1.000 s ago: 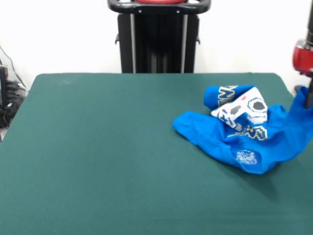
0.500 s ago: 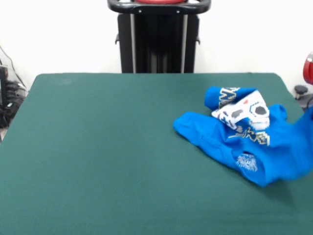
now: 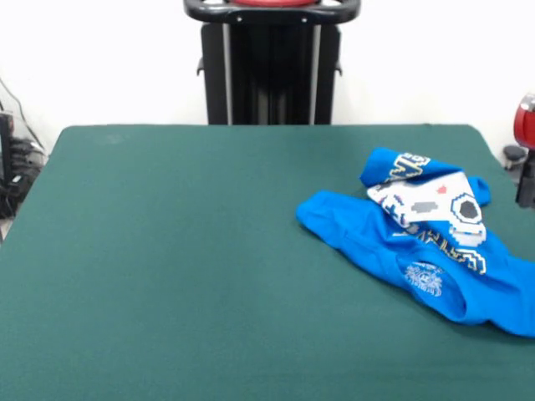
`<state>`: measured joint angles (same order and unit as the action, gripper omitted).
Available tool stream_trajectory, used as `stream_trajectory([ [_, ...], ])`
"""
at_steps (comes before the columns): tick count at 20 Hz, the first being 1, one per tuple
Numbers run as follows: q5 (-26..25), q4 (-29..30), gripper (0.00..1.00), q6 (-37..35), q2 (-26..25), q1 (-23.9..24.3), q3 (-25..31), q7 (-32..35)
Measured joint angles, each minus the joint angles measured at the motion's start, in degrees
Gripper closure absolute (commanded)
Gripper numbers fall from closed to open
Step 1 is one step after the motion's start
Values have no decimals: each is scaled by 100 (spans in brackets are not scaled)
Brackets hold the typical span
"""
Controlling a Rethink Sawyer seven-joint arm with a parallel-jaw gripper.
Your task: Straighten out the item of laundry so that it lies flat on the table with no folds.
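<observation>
Blue shirt bunched at the right side of the green counter.

The T-shirt lies crumpled with several folds, its white pixel print and yellow lettering twisted across a raised hump toward the far right, and a small white emblem on the nearer fold. Its right part runs out of the picture at the edge. Only a red and black piece of the arm shows at the right border; whether the jaws are released or clenched cannot be told.
</observation>
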<state>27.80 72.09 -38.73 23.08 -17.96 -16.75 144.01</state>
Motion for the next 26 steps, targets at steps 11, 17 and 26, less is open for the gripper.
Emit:
stream_trajectory([
  [11,-60,246,0,0,597,0,-138,0],
  [17,-328,485,0,55,796,18,-322,0],
  [26,-813,1034,0,507,843,180,-461,0],
])
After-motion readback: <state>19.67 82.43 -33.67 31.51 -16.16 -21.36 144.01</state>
